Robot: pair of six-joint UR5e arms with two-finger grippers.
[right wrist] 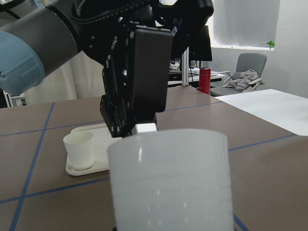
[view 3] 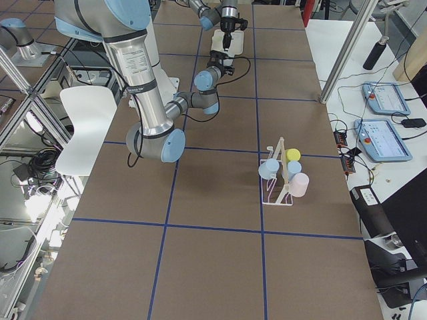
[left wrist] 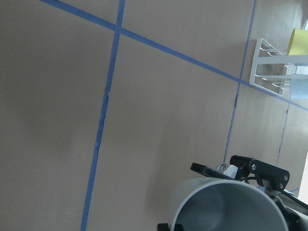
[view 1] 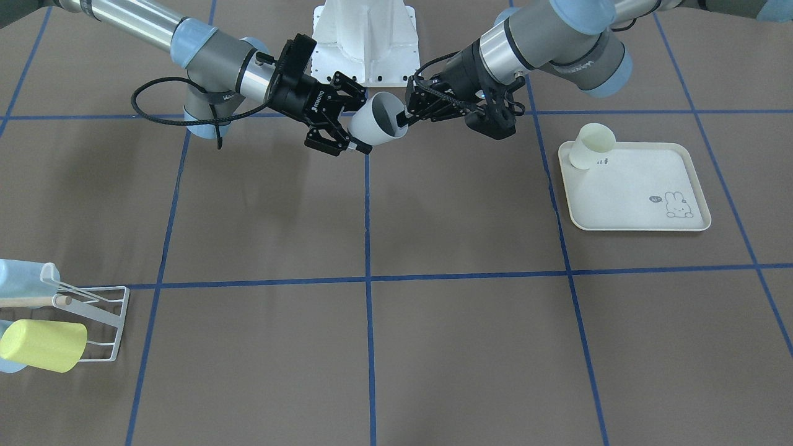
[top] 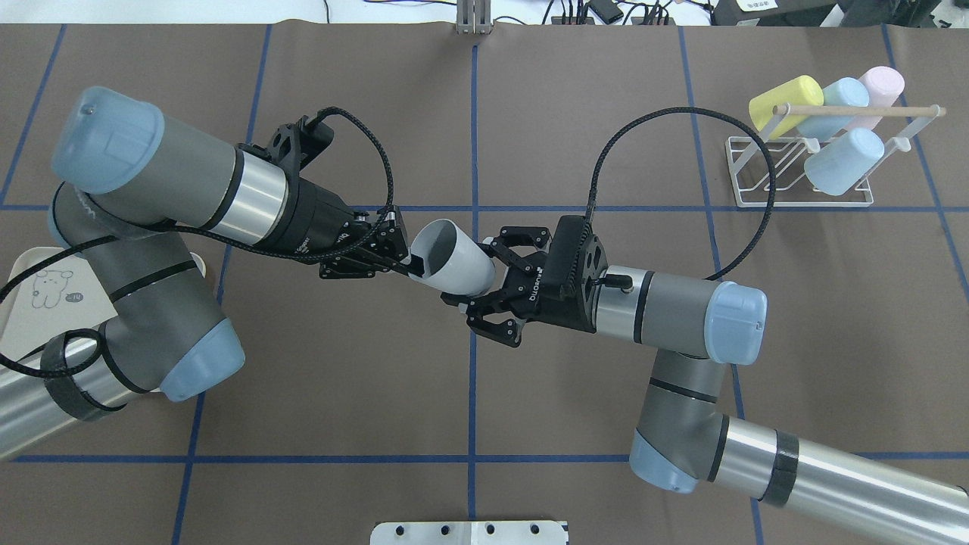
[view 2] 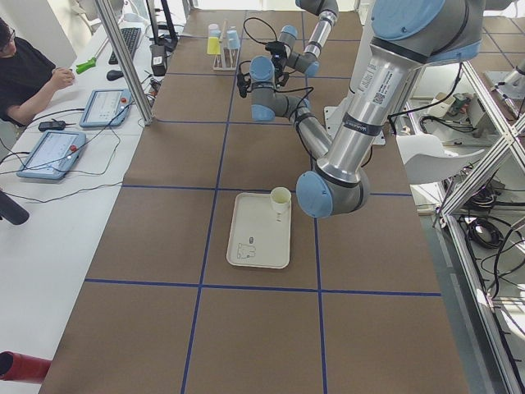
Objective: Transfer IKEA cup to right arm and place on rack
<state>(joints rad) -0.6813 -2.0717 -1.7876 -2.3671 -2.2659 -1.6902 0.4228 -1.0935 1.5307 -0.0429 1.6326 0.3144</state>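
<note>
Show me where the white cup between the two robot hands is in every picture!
Front-facing: the white cup is at the top middle.
Overhead: the cup is in the middle.
Exterior left: far up the table, too small to pick out.
Exterior right: also far up the table, too small to pick out.
Left wrist: bottom right, looking into the cup.
Right wrist: bottom middle, big and close.
Landmark: the rack of coloured cups shows in every view except the right wrist.
</note>
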